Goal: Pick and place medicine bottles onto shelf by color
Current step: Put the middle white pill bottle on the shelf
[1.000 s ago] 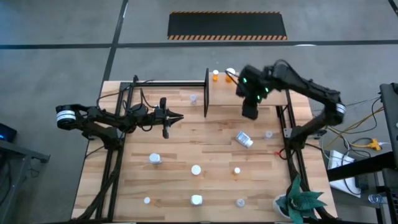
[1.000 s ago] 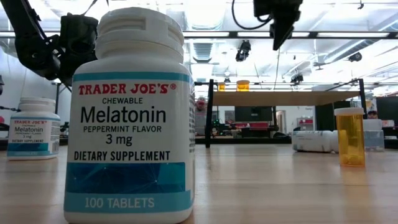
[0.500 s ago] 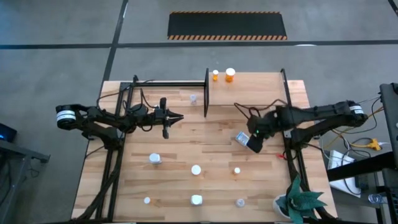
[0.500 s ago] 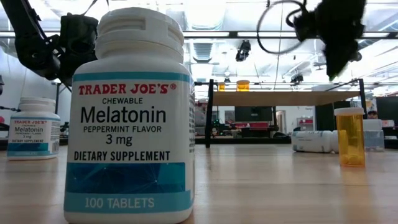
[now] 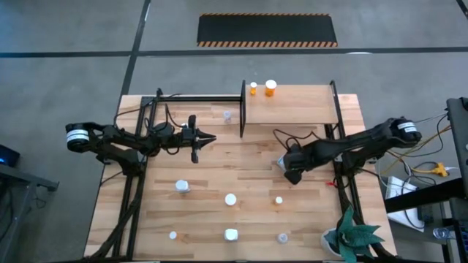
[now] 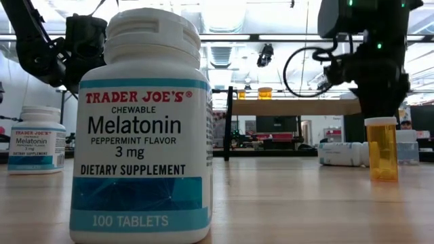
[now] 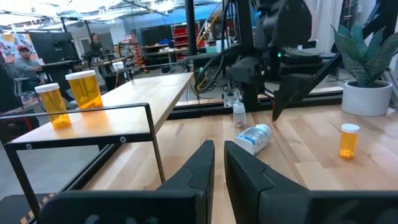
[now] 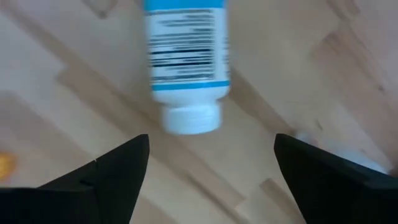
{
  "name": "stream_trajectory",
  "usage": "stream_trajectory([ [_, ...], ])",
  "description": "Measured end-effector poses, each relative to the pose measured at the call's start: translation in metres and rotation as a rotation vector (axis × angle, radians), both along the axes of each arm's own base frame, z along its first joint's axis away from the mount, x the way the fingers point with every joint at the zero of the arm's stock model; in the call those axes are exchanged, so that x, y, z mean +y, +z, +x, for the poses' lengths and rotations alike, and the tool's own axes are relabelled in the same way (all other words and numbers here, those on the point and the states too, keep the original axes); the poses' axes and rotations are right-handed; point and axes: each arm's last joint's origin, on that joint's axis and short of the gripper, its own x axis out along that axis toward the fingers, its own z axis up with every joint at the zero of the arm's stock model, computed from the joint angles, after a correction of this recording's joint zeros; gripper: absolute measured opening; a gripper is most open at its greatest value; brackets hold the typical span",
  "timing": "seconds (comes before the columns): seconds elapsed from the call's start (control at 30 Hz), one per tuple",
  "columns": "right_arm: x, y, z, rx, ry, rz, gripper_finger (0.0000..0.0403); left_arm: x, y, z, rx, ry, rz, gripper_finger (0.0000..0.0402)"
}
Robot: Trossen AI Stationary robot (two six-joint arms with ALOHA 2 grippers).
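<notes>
Right hand (image 8: 208,168) spread just above a toppled bottle (image 8: 186,65); light, smooth plastic, likely rolls, so grip mid-body

- The table (image 5: 219,175) is pale wood planks, smooth with a faint sheen.
- The shelf (image 5: 300,102) is a light wood board on thin black metal posts.
- The big bottle (image 6: 142,129) is white plastic, slightly glossy, with a ribbed cap and a printed paper label.
- The orange bottle (image 6: 382,149) is clear-tinted glossy plastic with a white cap.
- The lying bottle (image 8: 186,62) is smooth white plastic.
- The right gripper (image 8: 205,180) has matt black fingers.
</notes>
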Motion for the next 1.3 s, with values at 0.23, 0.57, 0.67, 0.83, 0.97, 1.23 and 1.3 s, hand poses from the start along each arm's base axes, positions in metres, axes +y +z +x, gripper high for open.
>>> stream_trajectory([
  [0.23, 0.0, -0.016, 0.007, -0.036, 0.008, -0.008, 0.0329, 0.0, 0.0, 0.0, -0.001, 0.0, 0.0, 0.0019],
  [0.57, 0.0, -0.036, 0.004, -0.047, -0.012, -0.004, 0.0327, 0.0, 0.0, 0.0, -0.001, -0.001, 0.0, 0.0019],
  [0.67, 0.0, -0.04, 0.004, -0.08, -0.013, 0.007, 0.0327, 0.0, 0.001, 0.001, -0.002, -0.003, 0.001, 0.0019],
  [0.83, 0.0, -0.051, 0.001, -0.072, -0.019, 0.037, 0.0327, -0.001, 0.001, 0.001, -0.003, -0.006, 0.003, 0.0019],
  [0.97, 0.0, -0.053, 0.002, -0.066, -0.019, 0.035, 0.0323, -0.001, 0.001, 0.001, -0.003, -0.006, 0.003, 0.0019],
  [1.23, 0.0, -0.051, 0.005, -0.077, 0.004, 0.037, 0.0218, -0.001, 0.001, 0.001, -0.003, -0.006, 0.004, 0.0019],
  [1.3, 0.001, -0.05, 0.005, -0.08, 0.007, 0.054, 0.0183, -0.001, 0.001, 0.001, -0.003, -0.006, 0.003, 0.0019],
])
